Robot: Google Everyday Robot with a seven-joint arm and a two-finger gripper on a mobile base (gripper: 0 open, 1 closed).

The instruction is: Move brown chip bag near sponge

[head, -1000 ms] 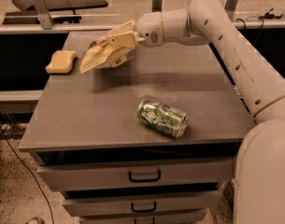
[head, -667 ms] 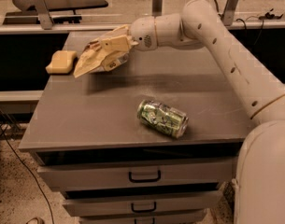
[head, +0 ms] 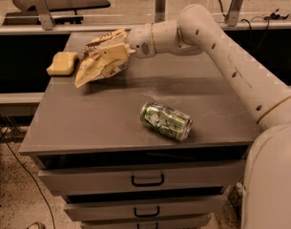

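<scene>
The brown chip bag (head: 93, 69) shows its tan, crinkled side and hangs tilted just above the grey cabinet top (head: 97, 113) at the back left. My gripper (head: 115, 50) reaches in from the right and is opening at the bag's upper end. The pale yellow sponge (head: 63, 63) lies on the cabinet's back left corner, directly left of the bag, with a narrow gap between them. The bag's lower tip points down and left, toward the sponge.
A crushed green soda can (head: 165, 121) lies on its side at the front middle of the cabinet top. Drawers with black handles (head: 147, 180) are below the top. My white arm (head: 231, 61) spans the right side. A counter edge (head: 135, 27) runs behind.
My gripper has carried the bag further left and slightly lower, closer to the sponge. The can and the sponge have not moved.
</scene>
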